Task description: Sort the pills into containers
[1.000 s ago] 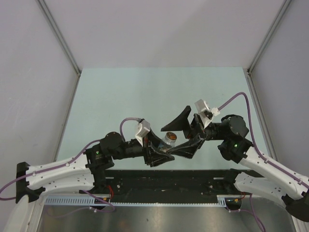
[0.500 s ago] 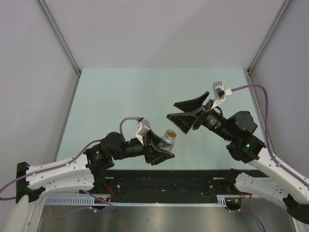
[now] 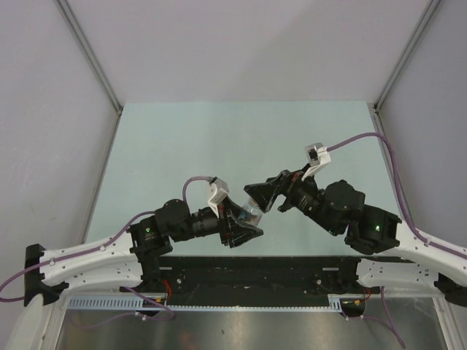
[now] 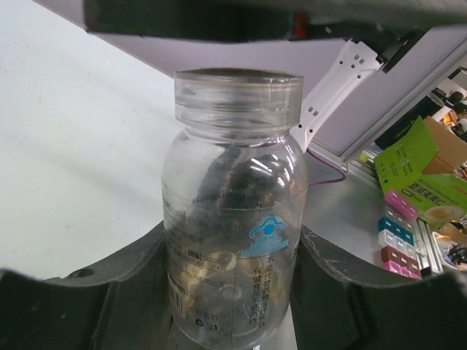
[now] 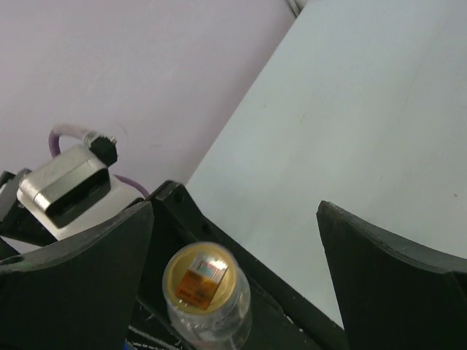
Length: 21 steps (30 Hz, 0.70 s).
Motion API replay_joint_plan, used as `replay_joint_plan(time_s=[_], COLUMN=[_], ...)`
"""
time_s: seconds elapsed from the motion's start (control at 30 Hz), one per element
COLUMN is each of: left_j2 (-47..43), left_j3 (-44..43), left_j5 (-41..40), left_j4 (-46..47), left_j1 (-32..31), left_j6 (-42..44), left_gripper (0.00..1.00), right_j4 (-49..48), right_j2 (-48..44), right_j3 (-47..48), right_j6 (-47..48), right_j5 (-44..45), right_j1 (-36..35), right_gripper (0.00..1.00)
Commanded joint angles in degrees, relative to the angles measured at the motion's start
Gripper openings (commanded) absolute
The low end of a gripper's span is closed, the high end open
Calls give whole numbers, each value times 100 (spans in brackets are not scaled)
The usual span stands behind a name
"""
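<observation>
Pills are hard to make out. The small clear plastic bottle with a tan top point(image 4: 232, 219) has shiny walls and a printed label, so I cannot tell what is inside it. The bottle stands between the black left fingers point(image 4: 124, 292), which are clenched on its lower half, one on each side. It is held up above the pale green tabletop point(image 3: 219, 138).

The black right fingers point(image 5: 394, 270) are spread wide and hold nothing. They hang just over the bottle's top. Seen from there, the top sits between them, closer to one finger and touching neither.

Far behind the left fingers, past the tabletop edge, are some small pink, blue and brown boxes point(image 4: 398, 233). I cannot tell if any of them is the pill box.
</observation>
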<state>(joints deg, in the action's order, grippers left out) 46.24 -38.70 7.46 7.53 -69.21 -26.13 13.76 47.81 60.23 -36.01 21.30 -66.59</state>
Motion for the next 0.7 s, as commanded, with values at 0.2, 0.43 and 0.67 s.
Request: replay_joint_plan(time_s=[0.2,0.43,0.67], left_j2=[-132,-168,-159], left_j3=[-59,-68,-59], left_j5=[-175,-237,-228], left_j4=[-50,-94,-94], left_j1=[21,21,22], left_j6=[-182,-164,-182], left_gripper=[0,0,1], right_j4=[224,180,118], right_j2=[439,580,563], right_j3=[464,464,464], right_j6=[147,164,217], right_j5=[1895,2045,1913], right_j1=[-1215,-1436,-1489], right_gripper=[88,68,38])
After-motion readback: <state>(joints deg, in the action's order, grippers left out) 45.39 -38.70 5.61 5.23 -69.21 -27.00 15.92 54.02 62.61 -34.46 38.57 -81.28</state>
